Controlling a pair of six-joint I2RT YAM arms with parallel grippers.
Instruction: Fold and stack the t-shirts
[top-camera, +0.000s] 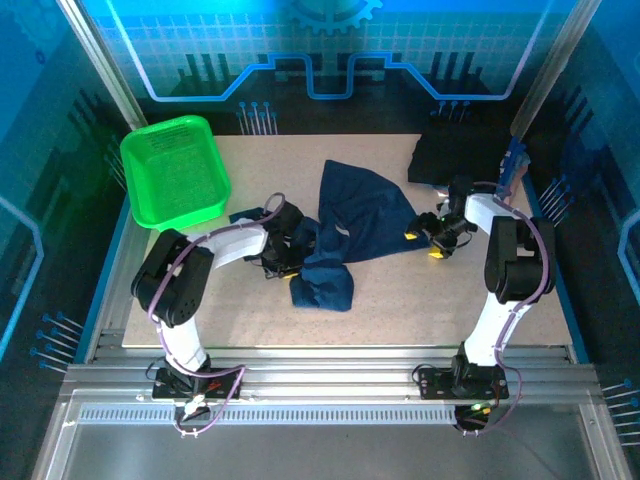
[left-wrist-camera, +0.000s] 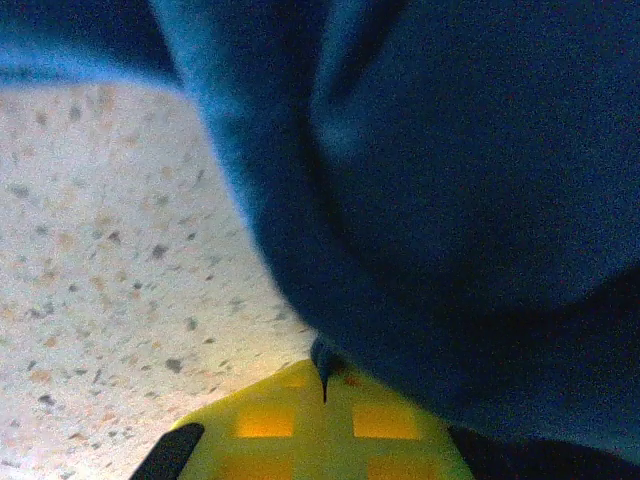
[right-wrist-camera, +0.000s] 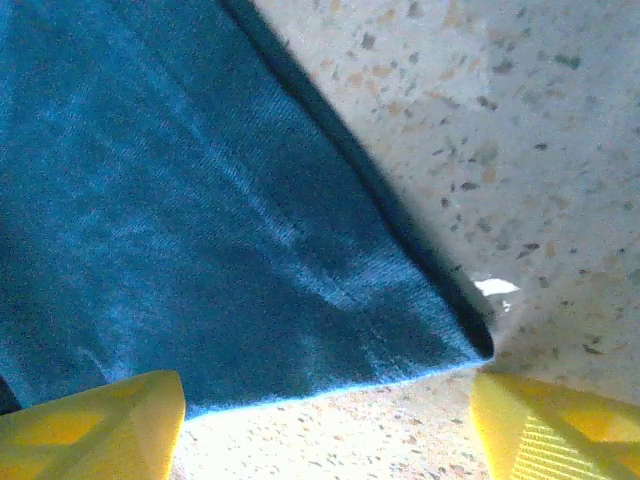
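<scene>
A crumpled navy-blue t-shirt (top-camera: 360, 220) lies in the middle of the table. My left gripper (top-camera: 298, 240) is at its left side, and in the left wrist view the yellow fingers (left-wrist-camera: 270, 420) are pressed together with a fold of the navy cloth (left-wrist-camera: 450, 200) pinched at their tips. My right gripper (top-camera: 425, 240) stands open at the shirt's right corner. In the right wrist view its fingertips (right-wrist-camera: 90, 425) sit apart on either side, with the shirt's hem (right-wrist-camera: 250, 250) just ahead of the gap. A near-black folded t-shirt (top-camera: 455, 158) lies at the back right.
A bright green mesh basket (top-camera: 175, 172) stands at the back left corner of the speckled table (top-camera: 400, 300). Metal frame posts rise at both back corners. Bare tabletop runs along the front edge between the two arm bases.
</scene>
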